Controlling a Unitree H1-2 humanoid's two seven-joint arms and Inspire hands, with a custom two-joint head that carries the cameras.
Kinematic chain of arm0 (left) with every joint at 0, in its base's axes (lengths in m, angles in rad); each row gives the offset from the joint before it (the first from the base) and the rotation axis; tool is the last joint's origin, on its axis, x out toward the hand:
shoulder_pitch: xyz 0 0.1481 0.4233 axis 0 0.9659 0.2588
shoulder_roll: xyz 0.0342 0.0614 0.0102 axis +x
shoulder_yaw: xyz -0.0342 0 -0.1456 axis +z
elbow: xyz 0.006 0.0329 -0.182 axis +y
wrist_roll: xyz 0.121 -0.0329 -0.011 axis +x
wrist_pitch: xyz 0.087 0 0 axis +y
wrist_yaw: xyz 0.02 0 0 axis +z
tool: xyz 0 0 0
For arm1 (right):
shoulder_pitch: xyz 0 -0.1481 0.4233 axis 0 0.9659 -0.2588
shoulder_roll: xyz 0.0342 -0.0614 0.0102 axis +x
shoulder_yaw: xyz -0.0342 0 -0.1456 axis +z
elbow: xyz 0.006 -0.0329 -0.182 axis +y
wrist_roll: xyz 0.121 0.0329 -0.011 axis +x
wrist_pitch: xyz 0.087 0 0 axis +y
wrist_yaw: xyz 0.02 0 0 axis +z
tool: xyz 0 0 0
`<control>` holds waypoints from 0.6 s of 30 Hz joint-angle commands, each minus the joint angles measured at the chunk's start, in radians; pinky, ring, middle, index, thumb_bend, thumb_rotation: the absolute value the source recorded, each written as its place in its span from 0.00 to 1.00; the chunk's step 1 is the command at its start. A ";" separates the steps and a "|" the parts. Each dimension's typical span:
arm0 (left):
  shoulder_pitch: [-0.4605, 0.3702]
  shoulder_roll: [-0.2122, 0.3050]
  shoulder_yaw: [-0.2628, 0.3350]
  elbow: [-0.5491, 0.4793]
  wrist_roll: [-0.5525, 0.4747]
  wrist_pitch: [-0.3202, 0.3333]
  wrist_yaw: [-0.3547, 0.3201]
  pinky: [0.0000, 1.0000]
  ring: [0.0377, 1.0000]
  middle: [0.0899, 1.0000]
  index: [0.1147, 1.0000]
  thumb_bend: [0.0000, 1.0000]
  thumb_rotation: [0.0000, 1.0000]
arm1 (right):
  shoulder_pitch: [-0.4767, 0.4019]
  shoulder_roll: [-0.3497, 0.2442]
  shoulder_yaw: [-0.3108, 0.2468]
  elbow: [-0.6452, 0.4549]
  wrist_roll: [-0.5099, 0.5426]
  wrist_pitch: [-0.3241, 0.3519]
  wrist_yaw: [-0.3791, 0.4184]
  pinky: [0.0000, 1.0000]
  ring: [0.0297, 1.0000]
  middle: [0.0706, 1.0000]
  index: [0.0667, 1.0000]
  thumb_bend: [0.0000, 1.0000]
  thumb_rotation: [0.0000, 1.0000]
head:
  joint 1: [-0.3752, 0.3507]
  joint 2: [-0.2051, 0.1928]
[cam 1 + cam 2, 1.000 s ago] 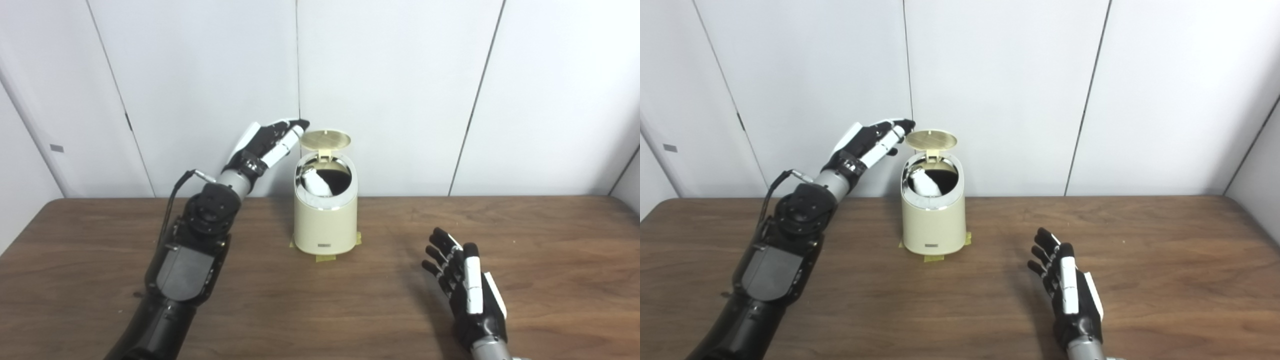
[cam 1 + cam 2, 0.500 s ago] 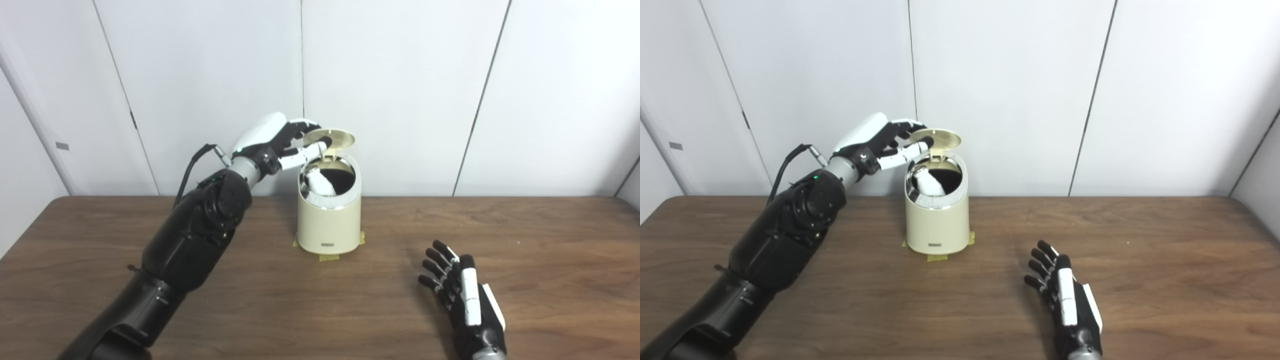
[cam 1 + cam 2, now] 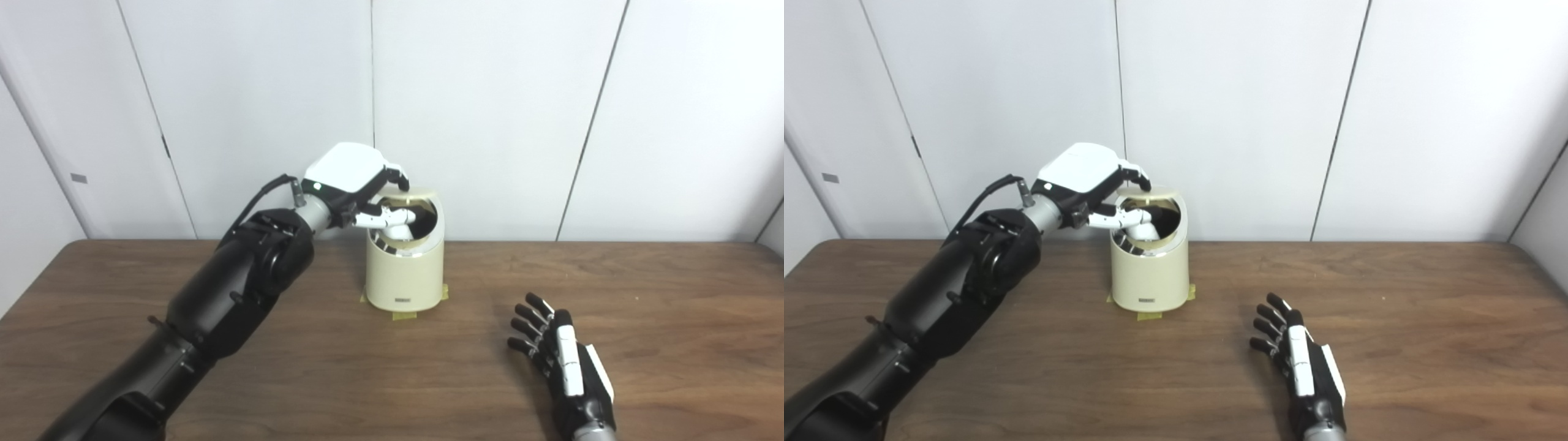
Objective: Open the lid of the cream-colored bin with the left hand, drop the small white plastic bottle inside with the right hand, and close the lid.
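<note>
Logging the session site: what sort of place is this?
Likely a lab or test room, not a home: plain white wall panels, a bare wooden table, and the bin taped down at its base.

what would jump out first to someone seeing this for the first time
The left hand reaching over the cream-coloured bin at the back of the brown wooden table, fingers on its partly lowered round lid. Then the right hand, open and idle above the table near the front.

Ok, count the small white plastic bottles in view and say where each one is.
1. The small white plastic bottle leans inside the round cream-colored bin, partly behind the left hand's fingers; the bin's depths could hide others.
</note>
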 commanded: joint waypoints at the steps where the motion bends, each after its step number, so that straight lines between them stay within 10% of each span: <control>1: -0.057 0.025 -0.005 -0.047 0.064 -0.043 0.016 0.77 0.80 0.74 0.71 0.56 0.92 | -0.017 -0.002 -0.003 -0.010 -0.002 -0.025 -0.002 0.75 0.83 0.84 0.89 0.55 1.00 | 0.003 0.002; 18: 0.029 0.010 -0.012 -0.076 0.186 -0.078 -0.147 0.88 0.80 0.76 0.75 0.58 0.97 | -0.017 0.002 -0.014 -0.054 0.014 0.014 -0.007 0.72 0.82 0.81 0.89 0.53 1.00 | -0.011 0.023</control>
